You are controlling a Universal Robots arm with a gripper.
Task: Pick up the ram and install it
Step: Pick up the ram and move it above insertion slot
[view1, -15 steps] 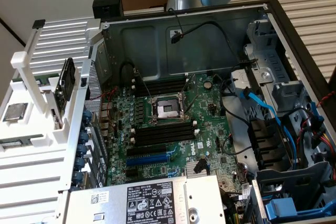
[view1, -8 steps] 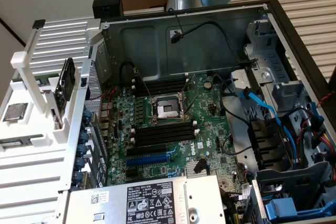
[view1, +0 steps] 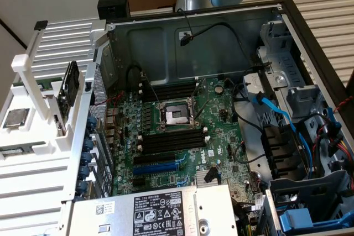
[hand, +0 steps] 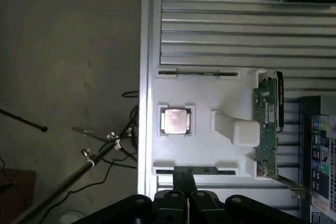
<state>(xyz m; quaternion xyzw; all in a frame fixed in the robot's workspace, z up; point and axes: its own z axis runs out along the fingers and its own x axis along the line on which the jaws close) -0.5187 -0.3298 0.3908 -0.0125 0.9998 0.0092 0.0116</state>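
Note:
In the wrist view the ram (hand: pixel 207 170), a thin green stick seen edge-on, sits in a slot of the white fixture (hand: pixel 202 148). My gripper (hand: pixel 184 178) hangs above that slot, its two black fingers pressed together with nothing between them, their tips overlapping one end of the ram. A second thin dark strip (hand: pixel 197 73) lies in the fixture's opposite slot. In the exterior view the open computer case shows the motherboard (view1: pixel 177 131) with its long black memory slots (view1: pixel 171 139), and the same white fixture (view1: pixel 33 131) stands at the exterior view's left.
On the fixture sit a square processor chip (hand: pixel 176 120), a white post (hand: pixel 236 129) and an upright green expansion card (hand: pixel 266 124). Ribbed metal tabletop (hand: pixel 236 19) surrounds it. The case (view1: pixel 287 81) holds cables, drive bays and a power supply (view1: pixel 160 211).

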